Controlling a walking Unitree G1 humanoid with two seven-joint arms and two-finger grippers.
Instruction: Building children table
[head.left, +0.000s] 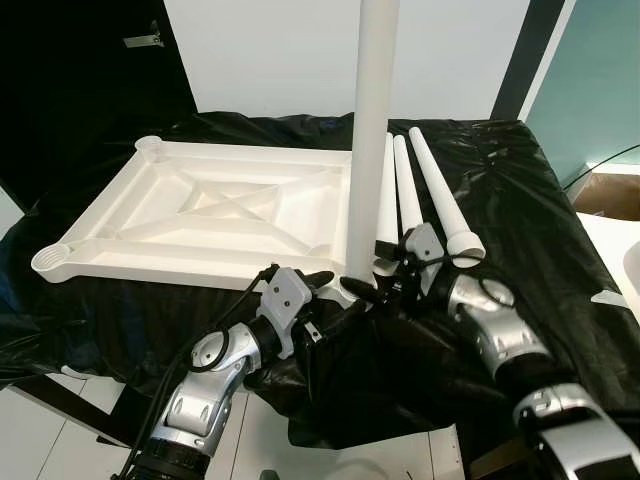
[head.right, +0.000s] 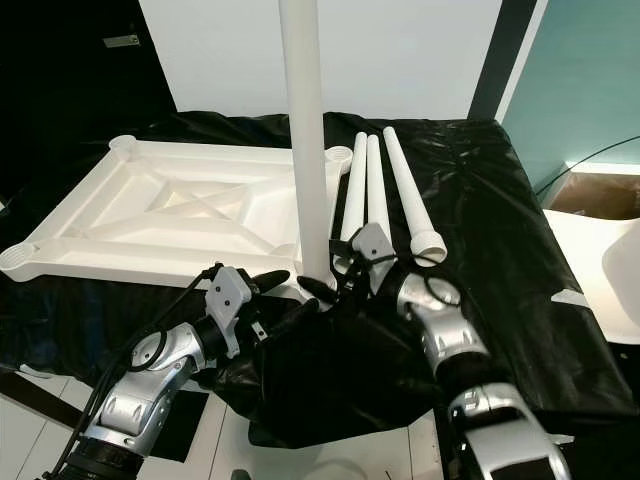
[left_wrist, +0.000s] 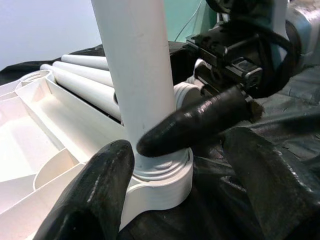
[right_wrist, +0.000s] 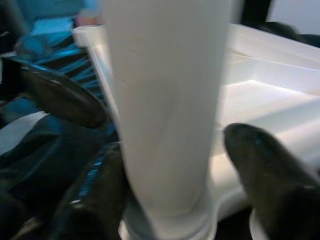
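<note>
The upturned tabletop (head.left: 215, 215) is laid across the left and middle of the frame on a black sheet (head.left: 520, 200). At bottom left, the left gripper (head.left: 335, 285) is held spread beside the near corner socket (left_wrist: 162, 182), touching nothing, it seems. In the centre, one leg (head.left: 370, 130) is stood upright in that socket, gripped low down by the right gripper (right_wrist: 175, 165), fingers either side; pad contact is blurred, so probably pinched. Three spare legs (head.left: 420, 195) are laid just right of it. For a good seat, the leg should be kept plumb and turned steadily, with the tabletop braced by the left side so nothing gets cross-threaded.
</note>
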